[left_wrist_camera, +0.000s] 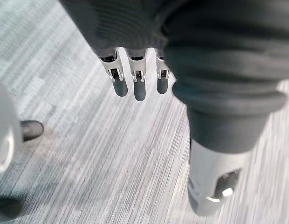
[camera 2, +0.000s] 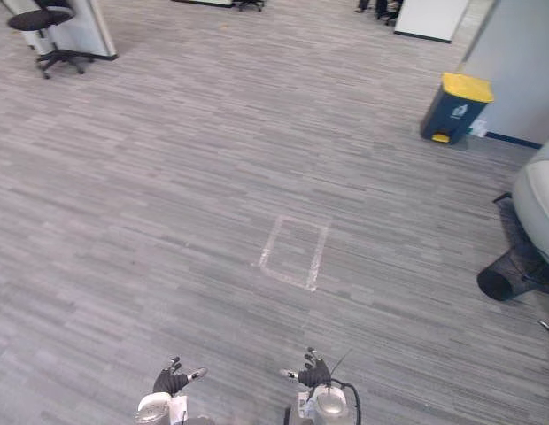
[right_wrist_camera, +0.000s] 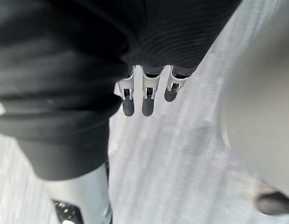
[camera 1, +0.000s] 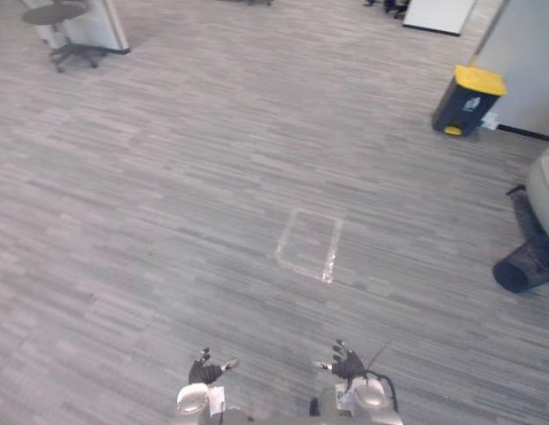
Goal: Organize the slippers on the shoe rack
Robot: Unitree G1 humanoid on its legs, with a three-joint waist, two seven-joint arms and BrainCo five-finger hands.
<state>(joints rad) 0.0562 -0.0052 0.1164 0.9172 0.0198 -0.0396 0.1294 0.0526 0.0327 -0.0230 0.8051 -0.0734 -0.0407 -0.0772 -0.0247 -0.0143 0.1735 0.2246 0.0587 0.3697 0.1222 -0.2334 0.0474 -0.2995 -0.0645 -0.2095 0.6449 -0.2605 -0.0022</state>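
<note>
Your left hand point(camera 1: 204, 370) and right hand point(camera 1: 347, 363) hang low over the grey carpet floor point(camera 1: 168, 221), fingers straight and spread, holding nothing. Ahead of you a taped rectangle point(camera 1: 308, 243) marks the carpet. At the far right stands a yellow-lidded bin point(camera 1: 469, 100). At the far left an office chair point(camera 1: 69, 35) is cut off at the top. A dark object point(camera 1: 525, 266) at the right edge is also cut off and hard to identify.

Grey striped carpet point(camera 1: 168, 195) all round a taped rectangle point(camera 1: 310, 245) — beyond it to the right, a yellow-lidded bin point(camera 1: 467, 99) by the wall point(camera 1: 531, 62); far left, a black office chair point(camera 1: 66, 27).
</note>
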